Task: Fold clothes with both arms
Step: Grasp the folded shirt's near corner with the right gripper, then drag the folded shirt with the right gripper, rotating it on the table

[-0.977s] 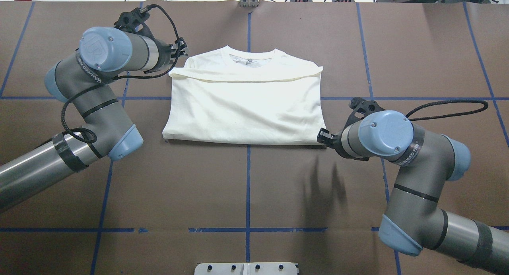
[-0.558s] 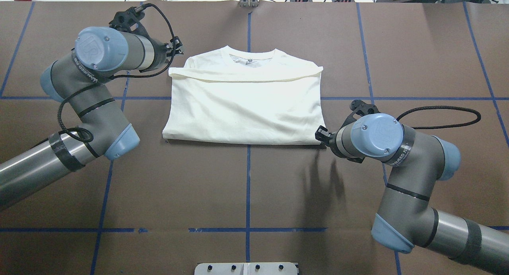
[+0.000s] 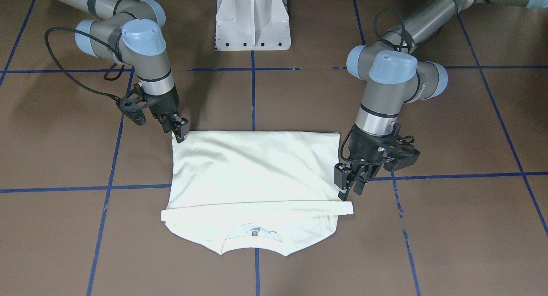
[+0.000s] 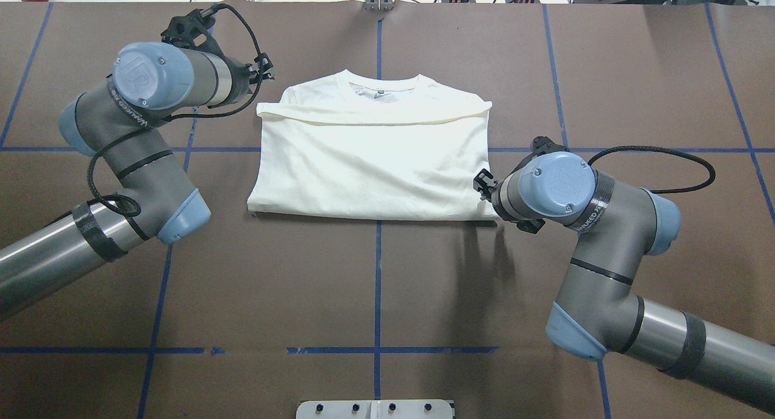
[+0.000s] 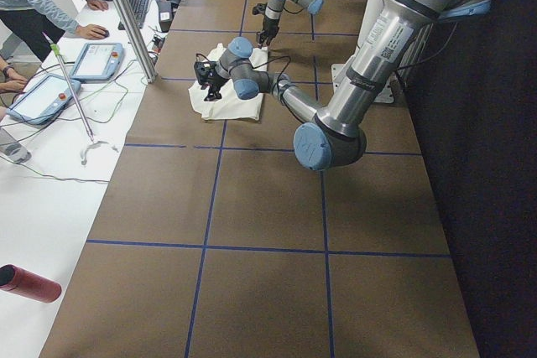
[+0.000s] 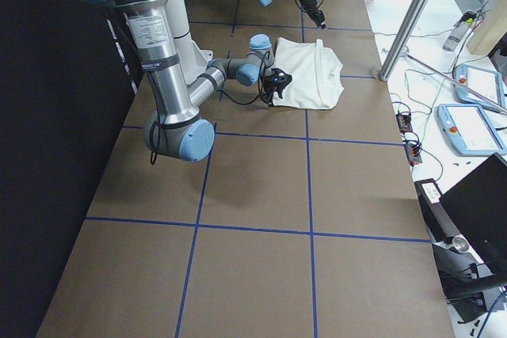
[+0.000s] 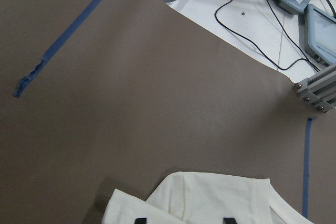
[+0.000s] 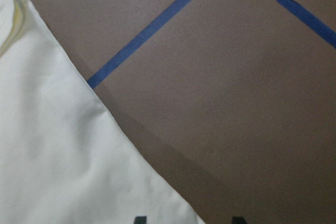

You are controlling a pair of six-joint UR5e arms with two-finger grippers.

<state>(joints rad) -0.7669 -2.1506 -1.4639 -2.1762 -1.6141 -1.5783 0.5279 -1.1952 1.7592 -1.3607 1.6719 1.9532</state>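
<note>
Broadly, the brown table (image 4: 636, 74) carries the cream T-shirt (image 4: 372, 164) flat at its middle. It lies plain side up with the collar away from the robot, and a fold edge runs across it just below the collar. The left arm (image 4: 139, 134) reaches toward the shirt's far left shoulder and the right arm (image 4: 605, 225) toward its near right corner — the left gripper (image 3: 347, 191) hangs just beside the shoulder with fingers spread, and the right gripper (image 3: 180, 133), fingers likewise apart, sits over the edge by that corner.

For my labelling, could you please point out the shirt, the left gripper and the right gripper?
shirt (image 4: 375, 171): overhead view, middle of its folded body.
left gripper (image 3: 349, 193): front-facing view, between its fingertips.
right gripper (image 3: 180, 134): front-facing view, between its fingertips.
</note>
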